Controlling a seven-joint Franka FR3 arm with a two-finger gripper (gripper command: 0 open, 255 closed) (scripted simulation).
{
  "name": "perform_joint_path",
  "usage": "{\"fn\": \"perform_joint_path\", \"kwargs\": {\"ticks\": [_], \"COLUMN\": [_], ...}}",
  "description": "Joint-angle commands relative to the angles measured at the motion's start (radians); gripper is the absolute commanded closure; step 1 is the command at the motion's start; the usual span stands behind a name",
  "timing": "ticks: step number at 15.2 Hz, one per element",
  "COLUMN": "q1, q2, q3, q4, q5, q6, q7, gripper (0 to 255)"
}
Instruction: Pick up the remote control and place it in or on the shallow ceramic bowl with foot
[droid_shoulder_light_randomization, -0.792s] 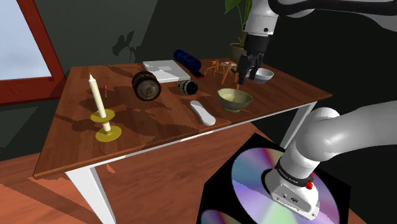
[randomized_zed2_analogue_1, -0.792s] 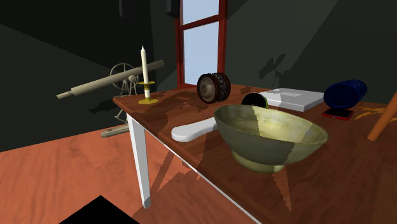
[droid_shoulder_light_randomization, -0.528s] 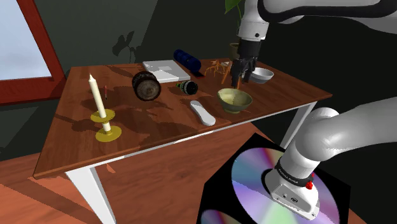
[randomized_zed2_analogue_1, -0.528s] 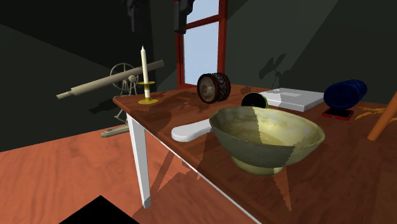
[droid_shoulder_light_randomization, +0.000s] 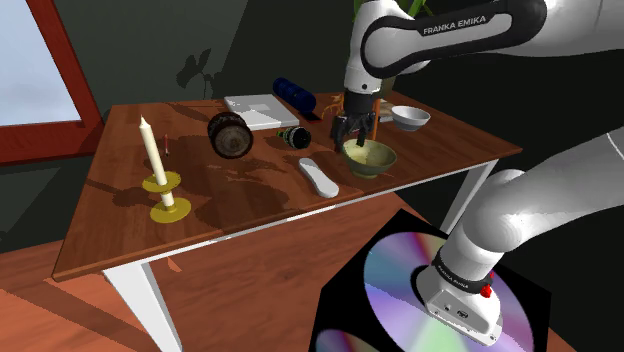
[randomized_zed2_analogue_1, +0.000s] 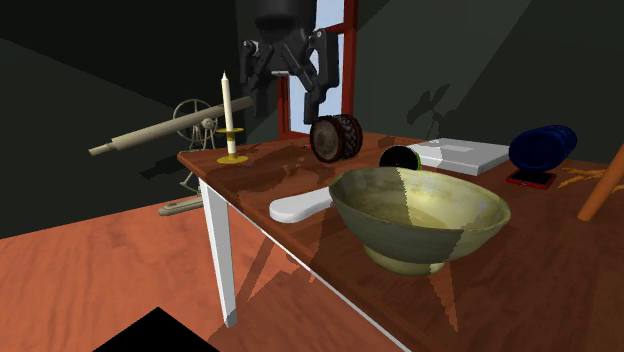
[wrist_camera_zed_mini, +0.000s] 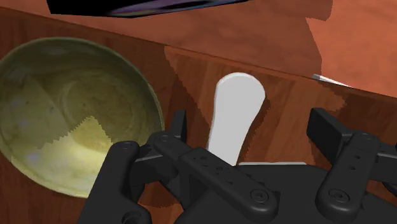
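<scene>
Wrist view: looking down past the gripper (wrist_camera_zed_mini: 250, 130), jaws spread wide and gripping nothing, onto the white remote (wrist_camera_zed_mini: 236, 118) lying flat on the brown table (wrist_camera_zed_mini: 286, 124), just beside the greenish bowl (wrist_camera_zed_mini: 70, 121) and not touching it. Framed between the two fingers but lower down, untouched. Shoulder view: remote (droid_shoulder_light_randomization: 318, 177) near the table's front edge, to that view's left of the bowl (droid_shoulder_light_randomization: 368, 157); gripper (droid_shoulder_light_randomization: 353, 133) up in the air over the bowl's left rim. Elsewhere on the table (droid_shoulder_light_randomization: 250, 215), a candle (droid_shoulder_light_randomization: 152, 150) and a small white bowl (droid_shoulder_light_randomization: 410, 117). Second exterior view: gripper (randomized_zed2_analogue_1: 290, 80) high above the remote (randomized_zed2_analogue_1: 300, 207), bowl (randomized_zed2_analogue_1: 420, 215) large in front
</scene>
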Motion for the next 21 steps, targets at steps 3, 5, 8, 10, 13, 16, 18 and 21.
{"fn": "perform_joint_path", "kwargs": {"ticks": [3, 5, 8, 10, 13, 16, 18, 21], "q1": [-0.021, -0.031, -0.047, -0.057, -0.058, -0.057, -0.057, -0.057], "q2": [0.148, 0.222, 0.336, 0.414, 0.448, 0.474, 0.492, 0.498], "q3": [0.025, 0.035, 0.046, 0.051, 0.052, 0.053, 0.054, 0.054], "q4": [0.016, 0.032, 0.065, 0.094, 0.089, 0.072, 0.062, 0.059], "q5": [-0.008, -0.017, -0.038, -0.056, -0.063, -0.066, -0.069, -0.070], "q6": [0.145, 0.208, 0.296, 0.348, 0.388, 0.431, 0.459, 0.467], "q7": [0.058, 0.088, 0.136, 0.170, 0.180, 0.183, 0.185, 0.186], "gripper": [0, 0, 0, 0, 0, 0, 0, 0]}}
